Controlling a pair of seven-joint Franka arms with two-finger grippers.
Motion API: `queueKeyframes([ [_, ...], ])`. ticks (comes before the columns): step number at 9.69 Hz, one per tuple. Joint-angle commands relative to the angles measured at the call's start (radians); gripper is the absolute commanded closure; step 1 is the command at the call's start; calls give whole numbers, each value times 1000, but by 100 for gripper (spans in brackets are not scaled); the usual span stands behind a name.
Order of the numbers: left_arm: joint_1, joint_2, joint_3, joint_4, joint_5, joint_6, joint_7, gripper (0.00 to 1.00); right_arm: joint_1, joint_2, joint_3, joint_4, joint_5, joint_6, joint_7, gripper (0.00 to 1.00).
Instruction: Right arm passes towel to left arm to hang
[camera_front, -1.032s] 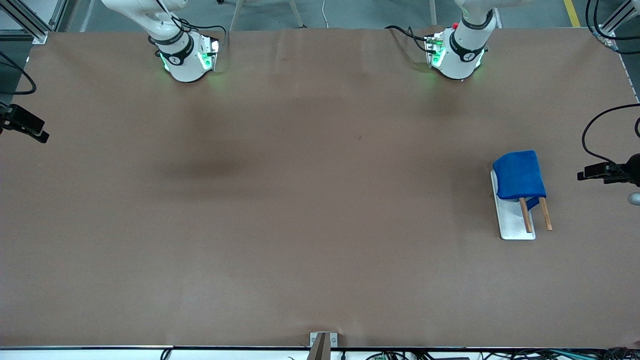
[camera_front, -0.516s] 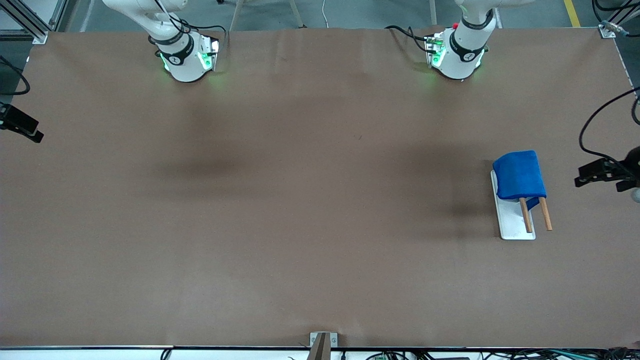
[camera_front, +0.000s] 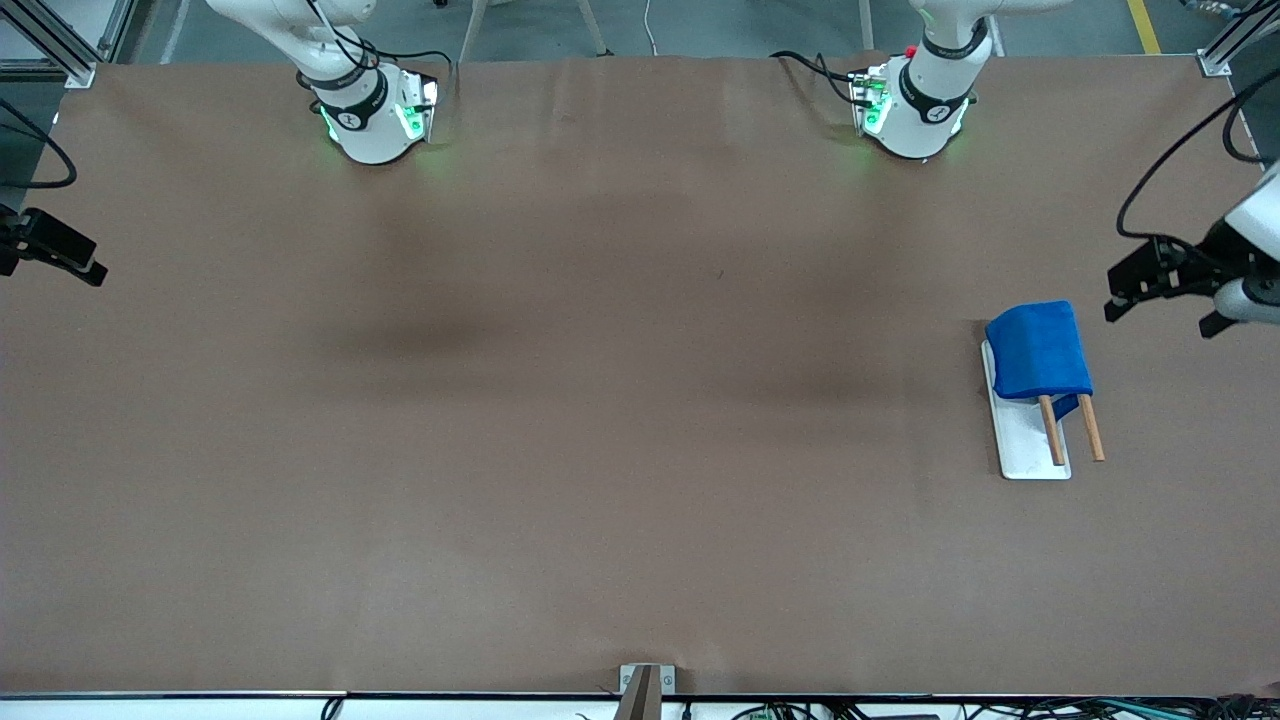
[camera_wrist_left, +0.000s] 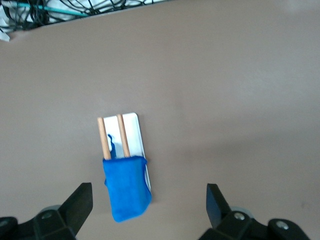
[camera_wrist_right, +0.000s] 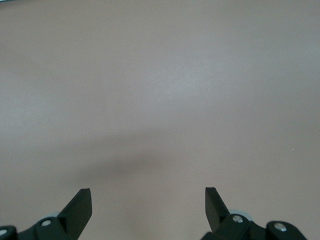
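The royal-blue towel (camera_front: 1038, 350) hangs folded over two wooden rods (camera_front: 1051, 430) of a small rack with a white base (camera_front: 1022, 445), toward the left arm's end of the table. My left gripper (camera_front: 1155, 315) is open and empty, up over the table edge beside the rack. Its wrist view looks down on the towel (camera_wrist_left: 127, 187), rods (camera_wrist_left: 111, 137) and base (camera_wrist_left: 136, 131) between its spread fingers (camera_wrist_left: 80, 200). My right gripper (camera_front: 60, 255) is open and empty over the table edge at the right arm's end. Its wrist view (camera_wrist_right: 148, 196) shows only bare table.
The brown table (camera_front: 620, 400) bears nothing but the rack. The two arm bases (camera_front: 375, 110) (camera_front: 915, 105) stand along the edge farthest from the front camera. A small bracket (camera_front: 645, 680) sits at the nearest edge.
My left gripper has moved in from the table's end and toward the bases' side, now beside the towel's upper end. My right gripper has shifted only slightly. The towel has not moved.
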Motion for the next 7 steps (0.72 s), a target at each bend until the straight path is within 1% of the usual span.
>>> queueKeyframes([
  [1, -5, -3, -52, 32, 11, -52, -46, 0, 8, -33, 6, -29, 12, -10, 44, 0],
  [3, -11, 43, -67, 161, 12, -170, -68, 0, 8, -32, 9, -22, 14, -2, 42, 0],
  [4, -11, 67, -71, 210, 11, -210, -98, 0, 8, -33, 12, -22, 14, -3, 48, 0],
  [5, -11, 75, -72, 233, 14, -247, -144, 0, 8, -33, 12, -20, 12, -2, 50, 0],
  [7, -9, 46, -74, 221, 5, -278, -161, 0, 10, -32, 12, -15, 12, -2, 50, 0],
])
